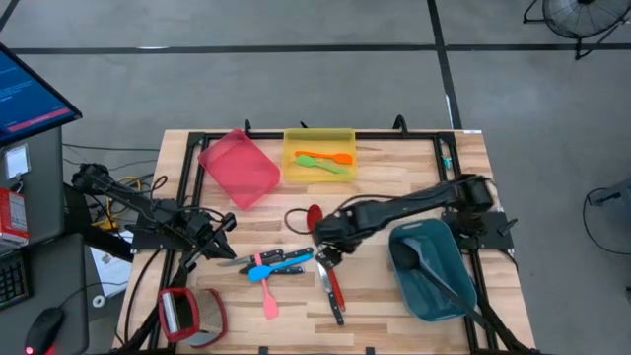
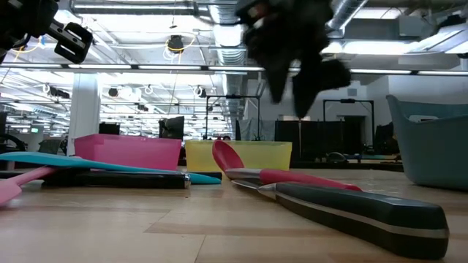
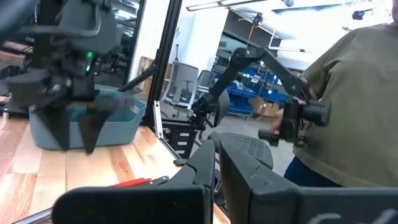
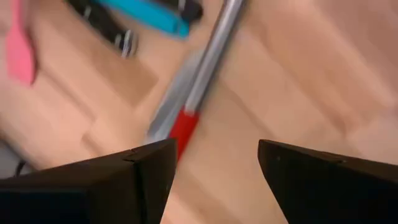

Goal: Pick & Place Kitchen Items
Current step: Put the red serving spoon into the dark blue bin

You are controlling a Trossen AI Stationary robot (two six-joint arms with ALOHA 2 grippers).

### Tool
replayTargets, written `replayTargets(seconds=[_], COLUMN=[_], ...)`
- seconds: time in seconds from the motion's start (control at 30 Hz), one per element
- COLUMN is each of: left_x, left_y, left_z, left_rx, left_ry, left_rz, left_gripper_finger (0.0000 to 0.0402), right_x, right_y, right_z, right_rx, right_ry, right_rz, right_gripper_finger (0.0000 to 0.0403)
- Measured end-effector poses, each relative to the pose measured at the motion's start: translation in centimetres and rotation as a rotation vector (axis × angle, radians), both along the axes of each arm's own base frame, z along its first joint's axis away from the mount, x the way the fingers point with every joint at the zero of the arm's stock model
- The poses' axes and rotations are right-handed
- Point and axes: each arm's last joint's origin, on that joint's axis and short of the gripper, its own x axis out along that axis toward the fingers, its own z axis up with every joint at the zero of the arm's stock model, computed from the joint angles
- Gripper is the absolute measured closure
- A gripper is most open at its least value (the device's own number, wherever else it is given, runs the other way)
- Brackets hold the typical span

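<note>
Right gripper [image 1: 326, 254] hangs over the middle of the table [image 1: 394, 306], fingers spread wide with nothing between them; the right wrist view shows bare wood in the gap. Directly below and beside it lies the red-handled spoon [image 1: 314, 219], its shaft running toward the near edge next to a black-handled knife [image 1: 335, 308]. Just left of the gripper sits a cluster: blue spatula [image 1: 281, 263], pink spatula [image 1: 269, 301] and dark-handled knives [image 1: 286, 255]. Teal bin [image 1: 452, 296] to the right holds a black spoon [image 1: 409, 258]. Yellow bin [image 1: 292, 168] at the far side holds an orange spatula [image 1: 325, 157] and a green spatula [image 1: 330, 168]; pink bin [image 1: 240, 168] lies tilted beside it. Left gripper [image 1: 219, 233] waits at the table's left edge, fingers closed, holding nothing.
</note>
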Motion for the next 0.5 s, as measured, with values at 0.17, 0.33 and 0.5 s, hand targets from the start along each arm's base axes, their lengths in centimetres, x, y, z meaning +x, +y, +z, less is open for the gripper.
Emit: replayTargets(seconds=[0.17, 0.33, 0.5], left_x=[0.0, 0.0, 0.0], left_y=[0.0, 0.0, 0.0], left_z=[0.0, 0.0, 0.0], left_rx=[0.0, -0.001, -0.002], left_ry=[0.0, -0.002, -0.005], left_rz=[0.0, 0.0, 0.0], left_gripper_finger=[0.0394, 0.0394, 0.0394], right_x=[2.7, 4.3, 5.1], right_y=[-0.2, -0.6, -1.3], right_z=[-1.8, -2.8, -4.1], right_rx=[-0.063, -0.122, -0.128], right_ry=[0.003, -0.01, -0.005], right_rz=[0.007, 0.015, 0.006], right_gripper_finger=[0.0182, 0.0182, 0.0182])
